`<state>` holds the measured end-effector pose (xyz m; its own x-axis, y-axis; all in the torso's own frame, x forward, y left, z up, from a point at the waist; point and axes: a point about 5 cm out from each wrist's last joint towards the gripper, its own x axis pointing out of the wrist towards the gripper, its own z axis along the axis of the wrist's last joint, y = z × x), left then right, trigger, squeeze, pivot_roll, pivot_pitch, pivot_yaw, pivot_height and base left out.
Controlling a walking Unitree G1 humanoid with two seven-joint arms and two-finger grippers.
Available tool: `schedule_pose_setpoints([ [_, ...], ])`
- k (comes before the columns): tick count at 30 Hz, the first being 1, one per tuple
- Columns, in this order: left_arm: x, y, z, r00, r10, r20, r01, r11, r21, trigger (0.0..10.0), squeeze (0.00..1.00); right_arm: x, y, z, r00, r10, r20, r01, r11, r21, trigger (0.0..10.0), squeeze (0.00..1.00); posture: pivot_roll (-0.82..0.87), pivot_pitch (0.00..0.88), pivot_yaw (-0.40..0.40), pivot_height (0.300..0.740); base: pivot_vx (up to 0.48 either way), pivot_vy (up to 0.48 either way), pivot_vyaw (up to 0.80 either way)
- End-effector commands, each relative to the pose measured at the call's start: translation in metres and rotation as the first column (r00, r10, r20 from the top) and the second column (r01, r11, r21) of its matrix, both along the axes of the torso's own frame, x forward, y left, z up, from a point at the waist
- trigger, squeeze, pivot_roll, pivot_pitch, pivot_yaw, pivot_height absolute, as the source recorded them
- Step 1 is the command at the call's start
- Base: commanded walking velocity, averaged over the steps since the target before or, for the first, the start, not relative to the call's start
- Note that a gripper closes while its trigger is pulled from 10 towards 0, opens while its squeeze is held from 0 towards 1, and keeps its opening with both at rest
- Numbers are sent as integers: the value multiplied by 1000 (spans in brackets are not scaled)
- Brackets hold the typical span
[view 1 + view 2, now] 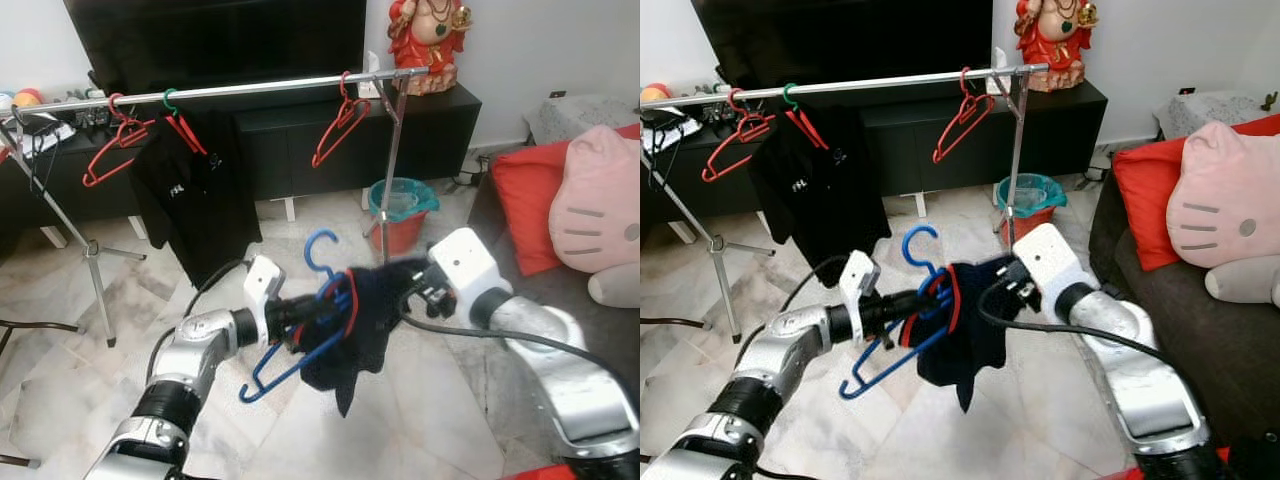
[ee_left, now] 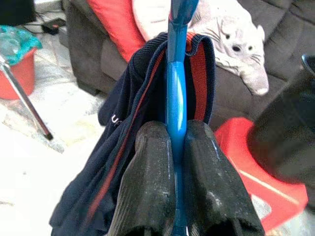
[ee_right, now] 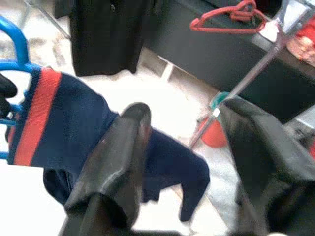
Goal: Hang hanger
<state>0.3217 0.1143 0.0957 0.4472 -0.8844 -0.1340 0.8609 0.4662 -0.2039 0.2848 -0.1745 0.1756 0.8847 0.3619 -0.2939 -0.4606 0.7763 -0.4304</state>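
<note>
A dark grey sofa [image 1: 1200,330] sits along the robot's right, with a red cushion [image 1: 1140,190] and a pink cat-face pillow [image 1: 1220,210] on it. Ahead stands a metal clothes rail [image 1: 270,88] carrying red hangers [image 1: 338,130] and a black shirt [image 1: 195,190], in front of a low black TV cabinet [image 1: 300,140]. A red bucket [image 1: 400,215] sits by the rail's leg.

Held up before the robot, well short of the rail, is a navy shirt [image 1: 965,340] with a red stripe, draped on a blue hanger [image 1: 300,330]. The left gripper [image 2: 176,147] is clamped tight on the hanger's blue bar. The right gripper [image 3: 189,142] has its fingers spread wide, just beside the shirt.
</note>
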Motion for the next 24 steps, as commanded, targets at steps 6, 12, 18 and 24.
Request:
schedule_pose_setpoints([
  [6, -7, 0, 12, 988, -155, 16, 155, 988, 6, 10000, 0, -12, -11, -4, 970, 236, -61, -240, 969, -64, 10000, 0, -289, 0, 50, 740, 0, 0, 0],
  [12, -9, -1, 14, 979, -203, 11, 203, 979, 6, 10000, 0, -19, -19, -7, 942, 314, -121, -325, 942, -87, 10000, 0, -296, 0, 48, 740, 0, 0, 0],
  [18, -16, -3, 22, 941, -339, 11, 339, 941, 19, 10000, 0, -32, -43, -9, 881, 414, -228, -443, 892, -88, 10000, 0, -300, 0, 49, 740, 0, 0, 0],
  [24, -21, -4, 26, 914, -406, 14, 406, 913, 31, 10000, 0, -35, -54, -8, 834, 477, -277, -514, 855, -73, 10000, 0, -301, 0, 48, 740, 0, 0, 0],
])
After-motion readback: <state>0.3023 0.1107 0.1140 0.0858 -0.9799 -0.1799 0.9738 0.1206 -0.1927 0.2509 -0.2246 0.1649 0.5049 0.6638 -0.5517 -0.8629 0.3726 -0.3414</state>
